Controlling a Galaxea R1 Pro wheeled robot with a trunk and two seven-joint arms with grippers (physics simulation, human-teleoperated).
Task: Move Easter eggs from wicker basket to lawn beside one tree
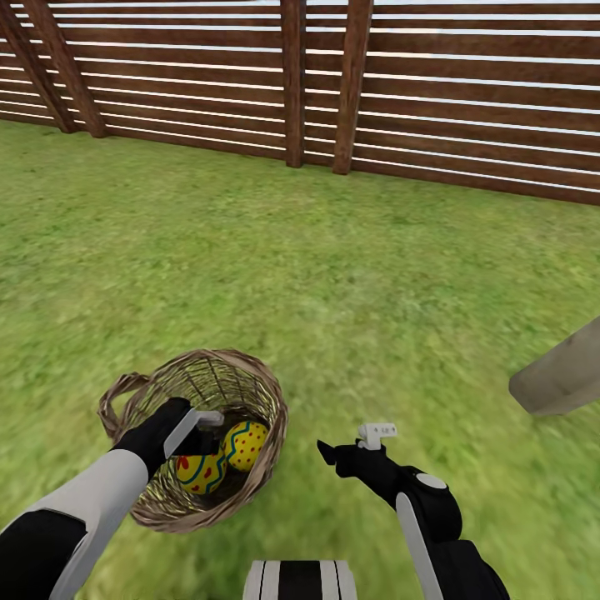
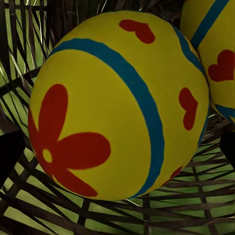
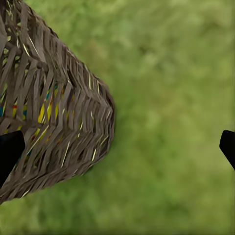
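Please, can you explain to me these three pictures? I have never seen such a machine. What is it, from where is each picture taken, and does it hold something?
This is a simulated wheeled robot with two arms. The large picture comes from its head, looking down at the lawn and a brown fence.

The left end effector reaches into the wicker basket, where two yellow eggs show: one with red dots, one with blue zigzags. The camera on that arm sees, very near, an egg with a red flower between the dark fingertips. The fingers stand apart; nothing is held yet.

The right end effector hovers open over the grass; its camera sees the basket's outside. A pale trunk stands at the right.
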